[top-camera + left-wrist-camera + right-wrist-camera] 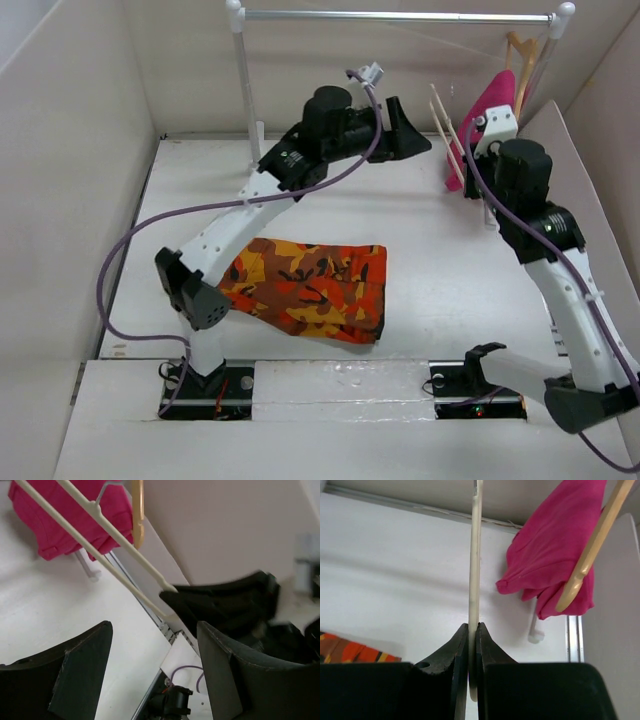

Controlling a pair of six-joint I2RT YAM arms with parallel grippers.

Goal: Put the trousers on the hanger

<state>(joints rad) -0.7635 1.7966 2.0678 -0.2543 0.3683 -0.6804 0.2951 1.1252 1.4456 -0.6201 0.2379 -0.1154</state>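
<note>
Nearest the arm bases, the trousers [310, 290] are seen lying folded flat on the table [450, 260], untouched and well apart from both grippers. Further back, the hanger [475, 555] is held edge-on above the table, pinched between the closed fingers of the right gripper [473, 632], beside the pink garment [555, 550]. The left gripper [155, 655] is spread wide and empty, pointed at the hanger's bars; contact is probably not made, though this cannot be confirmed. With so thin a bar clamped at one spot, the hanger could be swivelled or slipped by a nudge from the left fingers, or twisted loose once cloth weight is added.
</note>
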